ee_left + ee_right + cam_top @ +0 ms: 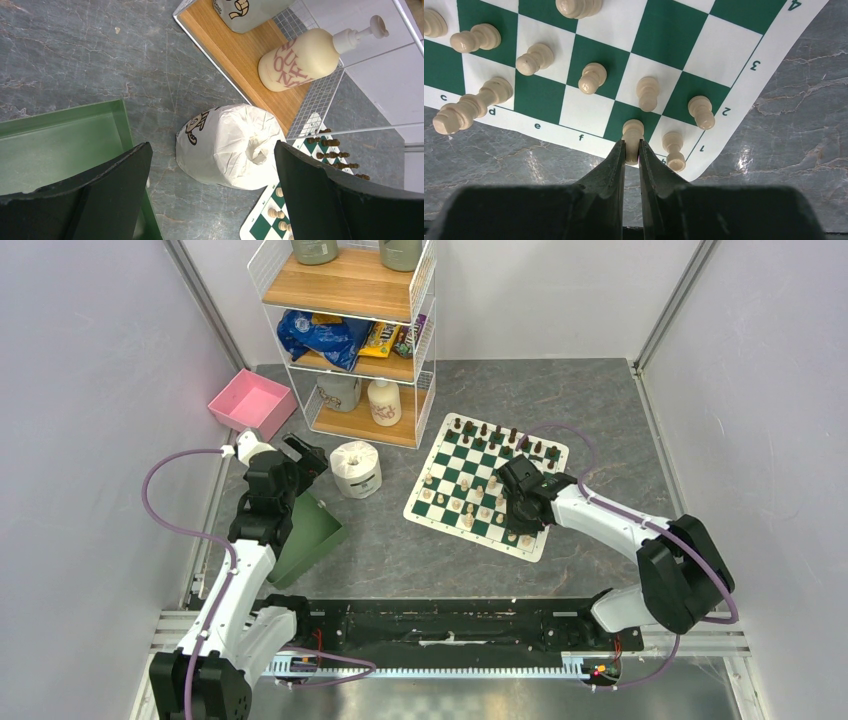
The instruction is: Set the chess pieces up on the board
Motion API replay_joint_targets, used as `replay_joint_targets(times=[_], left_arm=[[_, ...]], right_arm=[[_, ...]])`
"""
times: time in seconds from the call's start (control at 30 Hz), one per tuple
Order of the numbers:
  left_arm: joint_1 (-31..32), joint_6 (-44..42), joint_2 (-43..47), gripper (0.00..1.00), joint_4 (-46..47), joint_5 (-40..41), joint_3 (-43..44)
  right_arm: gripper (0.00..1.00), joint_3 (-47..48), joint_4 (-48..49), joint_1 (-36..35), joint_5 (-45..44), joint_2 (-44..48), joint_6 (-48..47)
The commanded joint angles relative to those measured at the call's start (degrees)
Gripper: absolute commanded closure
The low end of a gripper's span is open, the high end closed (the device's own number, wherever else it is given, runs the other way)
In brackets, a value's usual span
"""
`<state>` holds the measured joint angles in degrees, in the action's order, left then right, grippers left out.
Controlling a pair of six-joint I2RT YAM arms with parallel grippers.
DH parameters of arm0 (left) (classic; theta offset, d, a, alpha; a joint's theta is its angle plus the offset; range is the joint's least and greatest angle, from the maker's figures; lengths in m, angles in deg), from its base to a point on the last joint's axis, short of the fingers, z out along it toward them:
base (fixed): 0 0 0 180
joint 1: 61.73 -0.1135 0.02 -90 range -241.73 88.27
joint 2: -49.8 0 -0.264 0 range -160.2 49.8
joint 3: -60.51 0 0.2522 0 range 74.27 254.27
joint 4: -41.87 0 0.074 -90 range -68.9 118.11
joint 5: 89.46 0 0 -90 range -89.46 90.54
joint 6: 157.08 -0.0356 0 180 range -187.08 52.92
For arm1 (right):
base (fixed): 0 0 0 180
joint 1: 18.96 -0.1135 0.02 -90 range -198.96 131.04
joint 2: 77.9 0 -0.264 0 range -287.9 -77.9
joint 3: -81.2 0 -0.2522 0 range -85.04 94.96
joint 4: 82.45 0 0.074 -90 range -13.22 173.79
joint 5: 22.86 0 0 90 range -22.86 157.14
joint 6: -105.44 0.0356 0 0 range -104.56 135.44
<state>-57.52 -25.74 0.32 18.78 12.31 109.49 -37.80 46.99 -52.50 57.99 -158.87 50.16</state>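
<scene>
Grey marble tabletop [784, 100], board [669, 30] cropped, right gripper [632, 146] pinching cream piece [632, 130], base hidden, left gripper [212, 150] spread wide

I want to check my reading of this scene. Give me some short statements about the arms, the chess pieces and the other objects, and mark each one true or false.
1. On the right arm, the jaws are shut on a cream piece at the near edge of the board. True.
2. On the left arm, the jaws grip the toilet roll. False: they stand open, and the roll is apart from them.
3. The dark pieces stand along the board's far edge. True.
4. The pink bin lies on the board. False: it sits on the table, left of the shelf rack.
</scene>
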Motion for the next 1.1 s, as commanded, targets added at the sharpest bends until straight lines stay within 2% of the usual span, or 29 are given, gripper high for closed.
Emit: replay_joint_targets(times=[0.0, 0.67, 0.77, 0.93, 1.07], left_arm=[[-0.34, 0.89, 0.16, 0.0, 2.09, -0.08, -0.4], [-0.41, 0.76, 0.4, 0.0, 1.96, 0.16, -0.57], [-0.42, 0.61, 0.51, 0.0, 1.72, 0.21, -0.54], [-0.42, 0.58, 0.65, 0.0, 1.5, 0.27, -0.49], [-0.41, 0.41, 0.84, 0.0, 1.24, 0.56, -0.33]], right_arm=[[0.78, -0.57, 1.6, -0.21, -0.99, -0.33, 0.84], [0.52, 5.04, -1.09, -0.2, -4.08, 4.92, -0.95], [0.45, 6.36, -1.08, -0.19, -5.23, 4.26, -1.25], [0.41, 9.22, -1.0, -0.21, -5.82, 1.96, -1.55], [0.3, 11.07, -1.0, -0.21, -5.92, 0.57, -1.25]])
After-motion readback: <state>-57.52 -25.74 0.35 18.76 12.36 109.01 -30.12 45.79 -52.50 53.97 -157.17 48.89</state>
